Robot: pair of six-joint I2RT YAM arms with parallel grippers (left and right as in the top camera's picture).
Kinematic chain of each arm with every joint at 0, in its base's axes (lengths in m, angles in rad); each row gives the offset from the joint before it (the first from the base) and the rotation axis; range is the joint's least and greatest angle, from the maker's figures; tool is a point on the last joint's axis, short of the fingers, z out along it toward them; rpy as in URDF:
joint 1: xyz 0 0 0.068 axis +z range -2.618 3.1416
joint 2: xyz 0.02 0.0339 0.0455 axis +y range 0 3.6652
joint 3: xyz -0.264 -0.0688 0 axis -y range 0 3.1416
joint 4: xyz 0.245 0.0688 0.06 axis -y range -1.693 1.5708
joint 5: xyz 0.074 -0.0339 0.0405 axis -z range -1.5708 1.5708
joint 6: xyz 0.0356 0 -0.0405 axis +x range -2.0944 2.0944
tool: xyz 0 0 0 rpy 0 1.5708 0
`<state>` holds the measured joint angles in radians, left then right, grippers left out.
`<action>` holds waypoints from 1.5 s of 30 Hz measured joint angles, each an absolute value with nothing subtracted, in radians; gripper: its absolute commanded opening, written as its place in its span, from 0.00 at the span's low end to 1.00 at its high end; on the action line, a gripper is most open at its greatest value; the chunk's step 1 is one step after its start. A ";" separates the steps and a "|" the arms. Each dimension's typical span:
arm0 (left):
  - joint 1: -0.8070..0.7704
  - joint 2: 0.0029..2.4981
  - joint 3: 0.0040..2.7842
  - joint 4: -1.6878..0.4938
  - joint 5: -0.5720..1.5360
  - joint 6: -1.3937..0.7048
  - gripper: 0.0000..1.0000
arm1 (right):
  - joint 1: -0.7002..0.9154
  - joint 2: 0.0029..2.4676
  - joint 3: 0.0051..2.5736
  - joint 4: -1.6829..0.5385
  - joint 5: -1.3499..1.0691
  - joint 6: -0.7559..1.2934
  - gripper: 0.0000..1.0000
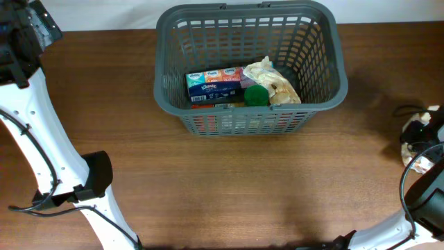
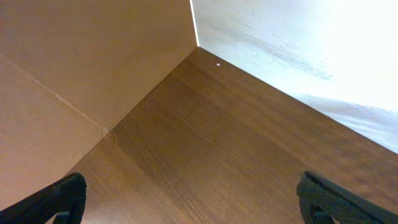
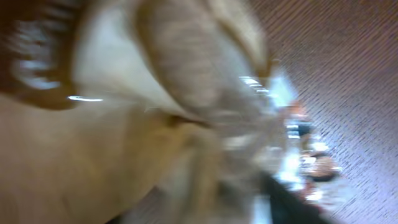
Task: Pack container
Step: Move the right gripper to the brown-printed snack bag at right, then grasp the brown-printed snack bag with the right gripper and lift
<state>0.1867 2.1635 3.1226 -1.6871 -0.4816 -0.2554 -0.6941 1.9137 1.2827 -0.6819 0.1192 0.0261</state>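
The container, a dark grey slotted basket, stands at the back middle of the table. Inside lie a blue tissue pack, a green round thing and a crumpled tan bag. My left gripper hovers open over bare table at the far left corner, its fingers wide apart with nothing between them. My right gripper is at the table's right edge, against a pale wrapped item. That tan item in clear wrap fills the blurred right wrist view; only one dark finger shows.
A brown cardboard wall and a white wall meet at the table's far left corner. Something red-orange lies under the tissue pack. My white left arm runs down the left side, and cables hang at the right.
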 measured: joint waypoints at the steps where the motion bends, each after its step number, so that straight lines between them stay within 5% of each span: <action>1: 0.187 2.164 3.123 -1.687 -0.482 -0.255 0.99 | -0.694 1.910 1.283 -0.680 0.112 0.023 0.04; 8: 0.187 2.164 3.123 -1.687 -0.482 -0.255 0.99 | -0.694 1.905 1.283 -0.677 0.081 0.029 0.04; 9: 0.187 2.164 3.123 -1.687 -0.482 -0.255 0.99 | -0.694 1.905 1.283 -0.677 0.077 0.030 0.32; 10: 0.187 2.164 3.123 -1.687 -0.482 -0.255 0.99 | -0.694 1.905 1.283 -0.677 0.073 0.030 0.72; 13: 0.187 2.164 3.123 -1.687 -0.482 -0.255 0.99 | -0.691 1.905 1.277 -0.683 0.043 0.031 0.98; 23: 0.187 2.164 3.123 -1.687 -0.482 -0.255 0.99 | -0.690 1.934 1.251 -0.696 -0.029 0.051 1.00; 24: 0.187 2.164 3.123 -1.687 -0.482 -0.255 0.99 | -0.690 1.934 1.251 -0.698 -0.035 0.052 0.76; 26: 0.187 2.164 3.123 -1.687 -0.482 -0.255 0.99 | -0.690 1.934 1.251 -0.699 -0.044 0.052 0.04; 45: 0.187 2.164 3.123 -1.687 -0.482 -0.255 0.99 | -0.682 1.856 1.275 -0.766 -0.186 0.056 0.04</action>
